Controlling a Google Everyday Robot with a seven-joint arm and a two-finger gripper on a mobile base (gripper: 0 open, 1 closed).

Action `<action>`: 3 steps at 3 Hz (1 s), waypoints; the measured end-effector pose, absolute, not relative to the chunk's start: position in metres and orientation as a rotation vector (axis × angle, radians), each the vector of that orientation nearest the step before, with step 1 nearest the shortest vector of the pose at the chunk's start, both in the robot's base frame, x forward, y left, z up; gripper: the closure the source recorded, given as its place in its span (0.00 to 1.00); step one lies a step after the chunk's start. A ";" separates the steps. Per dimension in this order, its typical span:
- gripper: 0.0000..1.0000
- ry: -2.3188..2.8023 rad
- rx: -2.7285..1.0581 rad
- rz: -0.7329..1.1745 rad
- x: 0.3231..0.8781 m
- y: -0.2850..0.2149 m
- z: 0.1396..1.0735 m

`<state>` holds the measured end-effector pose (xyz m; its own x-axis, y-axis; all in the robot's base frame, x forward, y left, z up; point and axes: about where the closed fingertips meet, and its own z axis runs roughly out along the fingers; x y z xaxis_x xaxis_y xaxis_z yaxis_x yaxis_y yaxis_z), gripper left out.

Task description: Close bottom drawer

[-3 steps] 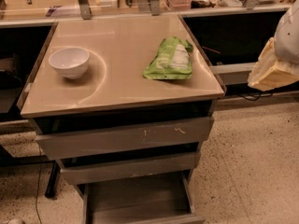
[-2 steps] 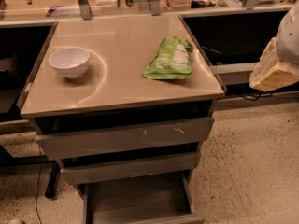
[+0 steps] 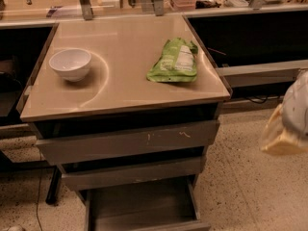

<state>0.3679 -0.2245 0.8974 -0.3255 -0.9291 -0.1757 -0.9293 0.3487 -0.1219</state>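
In the camera view, the bottom drawer [image 3: 139, 202] stands pulled out at the lower centre of the frame, its shallow grey tray exposed beneath the middle drawer front [image 3: 132, 173] and the scratched top drawer front [image 3: 127, 142]. A white bowl [image 3: 70, 64] sits upper left on the tabletop [image 3: 120, 88], well apart from a green bag [image 3: 174, 60]. The tool [image 3: 288, 121] hangs at the right edge, apart from the cabinet.

I read no text here; the white label [image 3: 183, 57] on the green bag [image 3: 168, 69] is illegible. The gripper [image 3: 288, 124] hangs at the right edge.
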 end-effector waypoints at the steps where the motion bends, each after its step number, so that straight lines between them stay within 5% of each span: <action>1: 1.00 2.484 -1.695 0.088 0.330 -0.220 0.829; 3: 1.00 2.542 -1.734 0.142 0.306 -0.223 0.798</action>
